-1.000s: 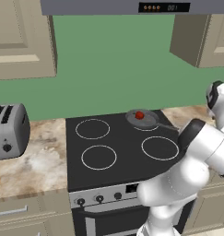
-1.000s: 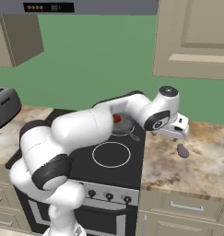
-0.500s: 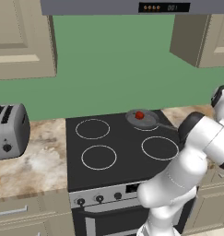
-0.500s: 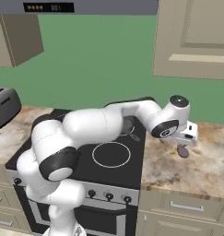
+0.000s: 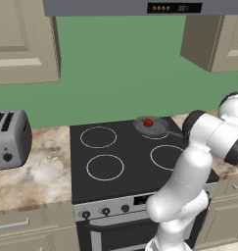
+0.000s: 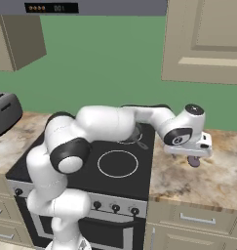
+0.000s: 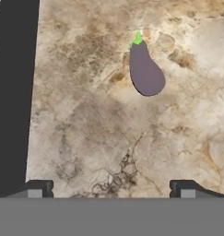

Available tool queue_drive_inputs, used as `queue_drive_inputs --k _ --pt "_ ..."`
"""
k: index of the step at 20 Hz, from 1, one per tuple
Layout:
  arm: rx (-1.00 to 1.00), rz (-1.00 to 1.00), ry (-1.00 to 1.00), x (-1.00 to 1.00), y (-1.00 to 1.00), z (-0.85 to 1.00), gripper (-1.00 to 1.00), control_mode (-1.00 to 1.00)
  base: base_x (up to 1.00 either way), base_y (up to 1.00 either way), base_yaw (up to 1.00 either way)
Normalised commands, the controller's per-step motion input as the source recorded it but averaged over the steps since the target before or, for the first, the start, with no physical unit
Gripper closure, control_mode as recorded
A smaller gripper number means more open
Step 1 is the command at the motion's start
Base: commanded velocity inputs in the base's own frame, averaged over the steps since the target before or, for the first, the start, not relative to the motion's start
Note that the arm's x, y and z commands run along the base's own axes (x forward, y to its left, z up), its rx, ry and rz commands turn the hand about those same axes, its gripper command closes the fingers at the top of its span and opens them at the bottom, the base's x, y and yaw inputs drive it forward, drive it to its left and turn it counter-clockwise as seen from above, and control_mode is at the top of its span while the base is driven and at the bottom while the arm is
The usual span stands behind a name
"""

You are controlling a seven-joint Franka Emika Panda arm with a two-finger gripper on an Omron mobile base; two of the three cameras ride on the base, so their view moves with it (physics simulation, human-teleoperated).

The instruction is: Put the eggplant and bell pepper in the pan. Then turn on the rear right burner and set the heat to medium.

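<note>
The red bell pepper lies in the grey pan, which covers the rear right burner; its dark handle points toward the front right. On the marble counter to the right of the stove lies the purple eggplant, green stem tip pointing away. My gripper hangs open above the counter a little short of the eggplant, with nothing between its fingertips. From the right base view, the hand sits just over the eggplant and hides only its stem end.
The black glass stovetop edge runs along the hand view's left side. Stove knobs line the front panel. A toaster stands on the left counter. Wall cabinets hang above the right-hand marble counter.
The arm has swung further right, away from the stove and out over the counter, bringing the hand down over the eggplant. The pan and bell pepper have not moved.
</note>
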Motion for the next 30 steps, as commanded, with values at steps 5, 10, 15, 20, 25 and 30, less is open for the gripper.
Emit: queue_drive_inputs --k 5,10,15,20,25,30 --pt "0.0 0.18 0.07 0.18 -0.12 -0.21 -1.0 -1.0 0.0 0.0 0.0" --pt "0.0 0.15 0.0 0.11 -0.15 -0.21 -1.0 -1.0 0.0 0.0 0.0" --pt "0.0 0.11 0.0 0.07 -0.15 -0.13 -1.0 -1.0 0.0 0.0 0.0" --pt "0.0 0.08 0.0 0.17 -0.05 -0.11 -1.0 -1.0 0.0 0.0 0.0" --pt "0.0 0.05 0.0 0.23 0.0 -0.13 -1.0 -1.0 0.0 0.0 0.0" --pt "-0.01 0.02 0.0 0.26 0.0 -0.15 -1.0 -1.0 0.0 0.0 0.0"
